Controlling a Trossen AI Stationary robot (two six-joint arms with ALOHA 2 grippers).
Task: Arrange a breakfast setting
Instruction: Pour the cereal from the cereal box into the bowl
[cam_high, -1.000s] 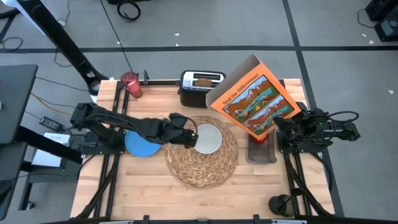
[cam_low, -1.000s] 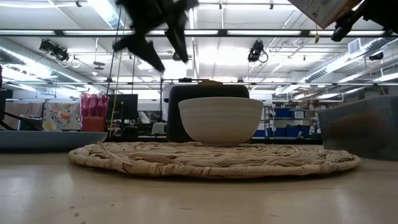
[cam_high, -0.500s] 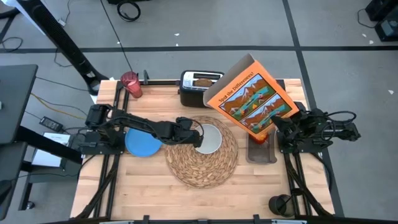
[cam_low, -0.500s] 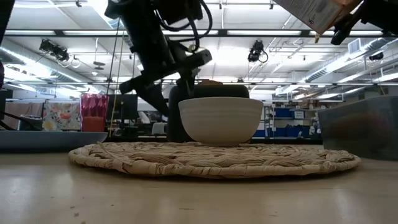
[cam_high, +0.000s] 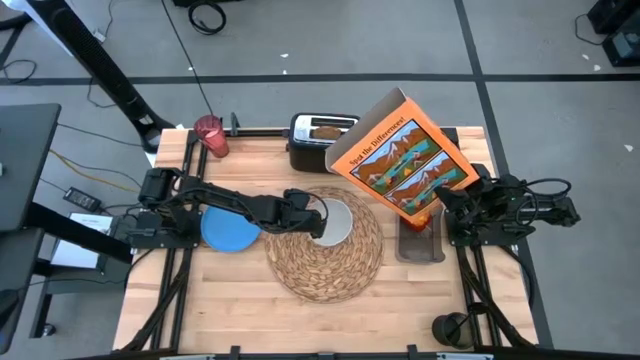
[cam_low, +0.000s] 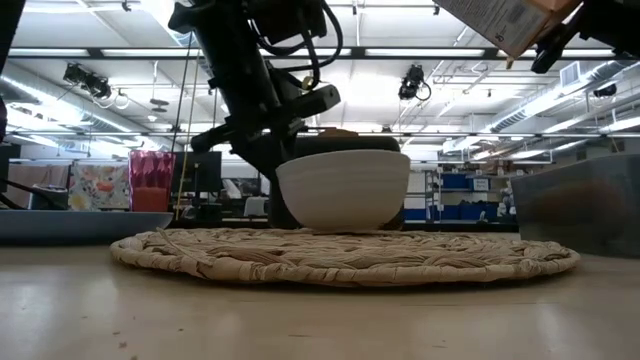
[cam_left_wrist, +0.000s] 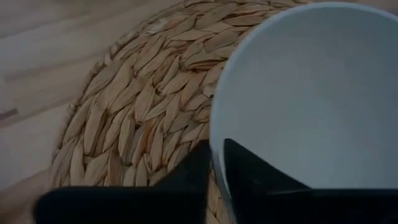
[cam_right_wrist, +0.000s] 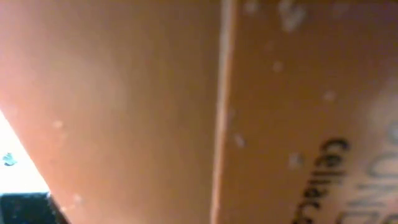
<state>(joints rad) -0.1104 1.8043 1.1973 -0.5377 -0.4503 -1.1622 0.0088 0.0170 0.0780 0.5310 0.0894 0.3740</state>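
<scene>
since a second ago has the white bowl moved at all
Yes. In the low view the white bowl has slid toward the picture's left against the toaster behind it, the left gripper clamped on its rim. It stays on the placemat.

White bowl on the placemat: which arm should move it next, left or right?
Left. The left gripper already pinches the white bowl by its rim over the placemat. The right gripper is off at the table's right edge, holding up an orange box.
</scene>
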